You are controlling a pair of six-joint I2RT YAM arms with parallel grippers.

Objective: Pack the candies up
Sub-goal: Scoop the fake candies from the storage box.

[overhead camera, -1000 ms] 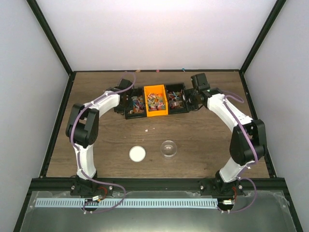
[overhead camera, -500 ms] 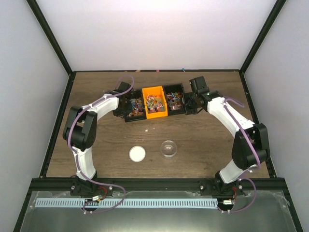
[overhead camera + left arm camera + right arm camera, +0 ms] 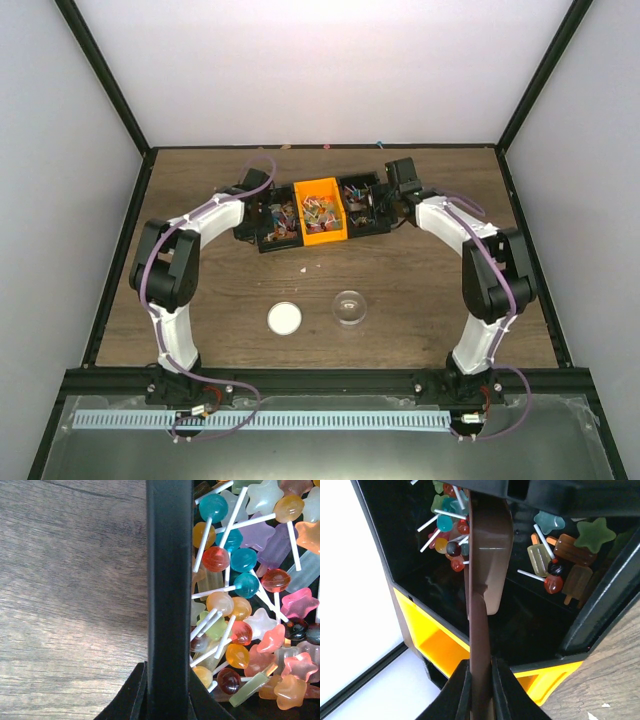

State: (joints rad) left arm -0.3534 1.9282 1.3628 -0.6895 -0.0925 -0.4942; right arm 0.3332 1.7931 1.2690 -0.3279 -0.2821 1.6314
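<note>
The candies (image 3: 240, 605) are small lollipops and star-shaped sweets in mixed colours, and they fill three joined bins: a black one (image 3: 277, 222), an orange one (image 3: 321, 210) and a black one (image 3: 362, 204). My left gripper (image 3: 254, 208) is shut on the left black bin's side wall (image 3: 168, 605). My right gripper (image 3: 388, 203) is shut on the handle of a brown scoop (image 3: 489, 555). The scoop's head is down inside the right black bin (image 3: 530, 625), beside some candies (image 3: 451, 542). A small clear jar (image 3: 349, 307) stands open on the table nearer the arms.
The jar's white lid (image 3: 284, 318) lies left of the jar. A few crumbs (image 3: 306, 268) lie on the wooden table in front of the bins. Black frame posts and white walls enclose the table.
My right arm has moved only a little, lowering the scoop at the right black bin. The left arm and the bins have barely moved.
</note>
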